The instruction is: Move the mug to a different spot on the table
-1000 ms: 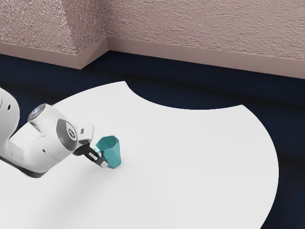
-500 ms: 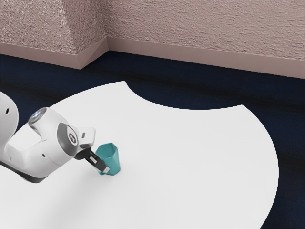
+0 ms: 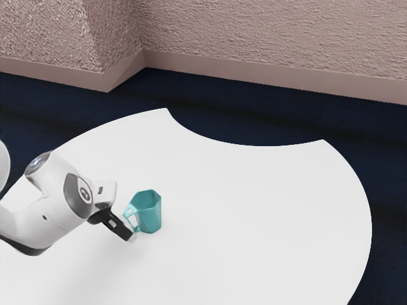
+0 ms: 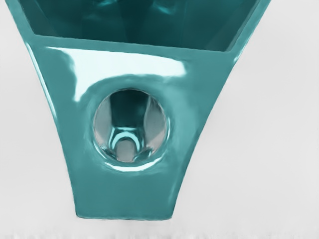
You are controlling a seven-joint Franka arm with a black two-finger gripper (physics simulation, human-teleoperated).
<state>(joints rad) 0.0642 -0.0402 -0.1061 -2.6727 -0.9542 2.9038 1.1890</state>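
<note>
So there's just 1 teal mug (image 3: 147, 216), 1 white tabletop (image 3: 254, 210), and 1 robot arm (image 3: 48, 213) with 1 black pincer (image 3: 127, 230) on it.

Mug (image 3: 147, 213) on the bench (image 3: 254, 210), in the exterior view's left part, handle facing the tool (image 3: 126, 229) just beside it at the left. Floor (image 3: 254, 114) behind the bench; wall (image 3: 254, 32) beyond the floor.

No legible text, label, brand, number or sign anywhere: none on mug (image 3: 147, 215), arm (image 3: 48, 213), table (image 3: 267, 210) or wall (image 3: 267, 32).
</note>
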